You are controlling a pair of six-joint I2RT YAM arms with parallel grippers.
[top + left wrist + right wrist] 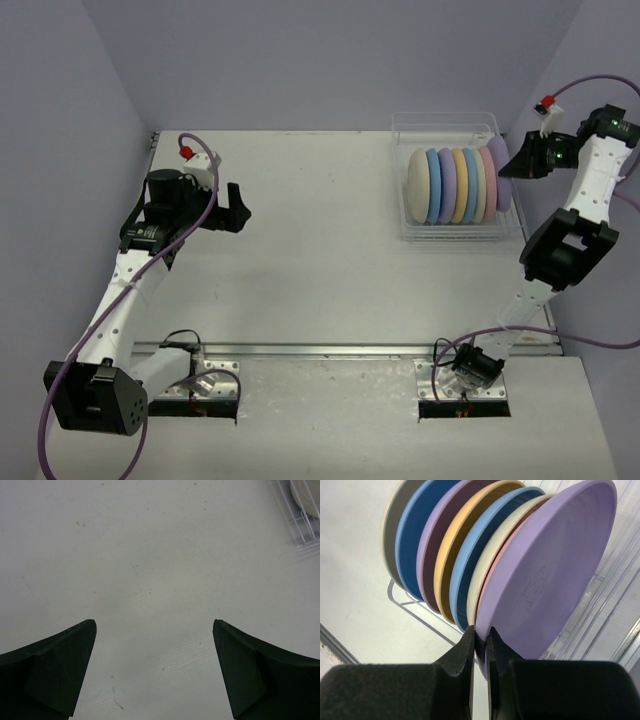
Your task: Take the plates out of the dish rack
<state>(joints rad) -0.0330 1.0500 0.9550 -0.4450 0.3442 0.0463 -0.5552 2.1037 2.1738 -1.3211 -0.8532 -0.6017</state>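
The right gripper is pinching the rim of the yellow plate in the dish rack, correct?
No, wrong plate. The right wrist view shows the right gripper pinching the rim of the end lavender plate in the dish rack.

Left arm [118, 290]: rises from its near-left base and leans away to the far left, with the elbow block low beside the base. The wrist is turned so the left claw [236, 208] points toward the middle. In the wrist view the left claw [154, 625] is spread wide, the two fingers [60, 665] are far apart and nothing lies between them.

Right arm [585, 190]: rises from its near-right base and runs out to the right, bent at the elbow, with the forearm going up to a raised wrist. The right claw [512, 163] points left. In the wrist view the right claw [480, 632] is nearly closed, fingers pinching the lower rim of the lavender plate [545, 580].
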